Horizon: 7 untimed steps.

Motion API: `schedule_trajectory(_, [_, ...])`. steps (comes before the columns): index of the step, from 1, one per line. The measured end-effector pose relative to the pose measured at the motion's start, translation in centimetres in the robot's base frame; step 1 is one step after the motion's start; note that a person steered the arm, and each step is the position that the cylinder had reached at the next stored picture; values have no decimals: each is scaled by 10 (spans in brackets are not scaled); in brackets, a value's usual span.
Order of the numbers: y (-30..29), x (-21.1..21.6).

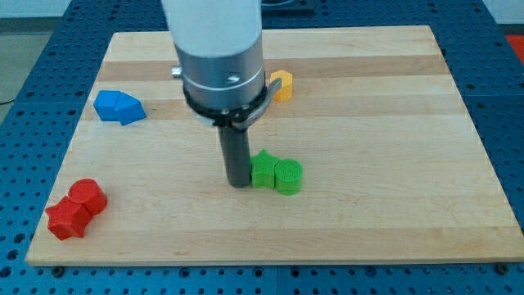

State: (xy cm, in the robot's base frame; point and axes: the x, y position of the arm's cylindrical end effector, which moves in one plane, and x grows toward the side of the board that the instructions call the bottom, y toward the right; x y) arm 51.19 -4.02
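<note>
- Red block [76, 210] is located at the bench's [368, 221] lower left.
- My tip [239, 183] is positioned against the green block [276, 173].
- End effector state: cannot be told; only a rod is fitted.

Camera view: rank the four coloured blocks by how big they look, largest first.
1. Red block, though it lies nearest the view's bottom, which may flatter it.
2. Green block and blue block: too alike to separate.
3. Yellow block, partly hidden behind the arm, so unsure.

My tip touches the green block's left side.
</note>
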Motion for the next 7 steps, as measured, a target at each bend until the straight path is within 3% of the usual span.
schedule_trajectory(1, [-8,-3])
schedule_trajectory(2, [-11,30])
schedule_trajectory(3, [42,41])
schedule_trajectory(6, [100,-30])
schedule_trajectory(7, [126,-36])
